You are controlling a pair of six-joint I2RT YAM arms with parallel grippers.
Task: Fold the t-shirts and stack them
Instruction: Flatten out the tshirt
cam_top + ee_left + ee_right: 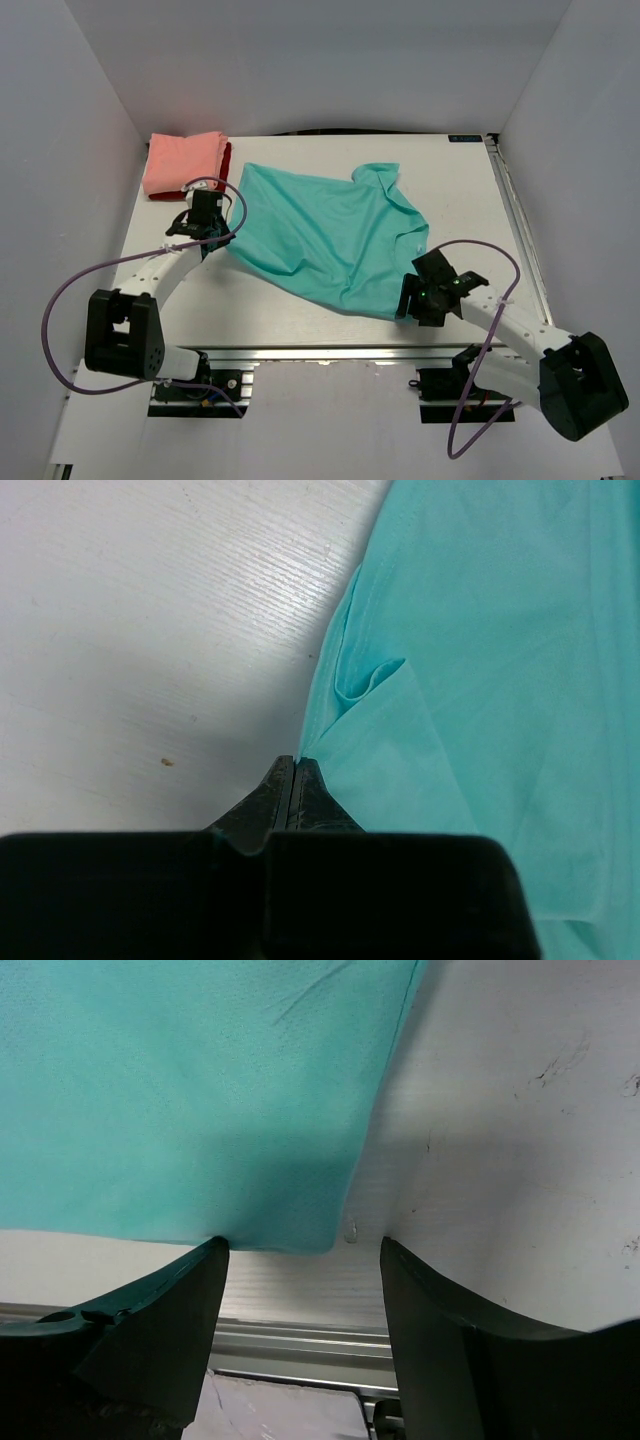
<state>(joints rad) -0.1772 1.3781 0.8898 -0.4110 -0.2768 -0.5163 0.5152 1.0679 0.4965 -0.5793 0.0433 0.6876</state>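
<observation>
The teal t-shirt lies spread and slanted across the middle of the table. The salmon-pink t-shirt lies folded at the back left on the dark red t-shirt, of which only a rim shows. My left gripper is at the teal shirt's left edge. In the left wrist view it is shut, with the shirt's hem pinched at its tips. My right gripper is open at the shirt's near right corner. In the right wrist view that corner sits between its spread fingers.
The white table has a metal rail along its near edge, just below the right gripper. White walls stand close on the left, the back and the right. Purple cables loop beside both arms.
</observation>
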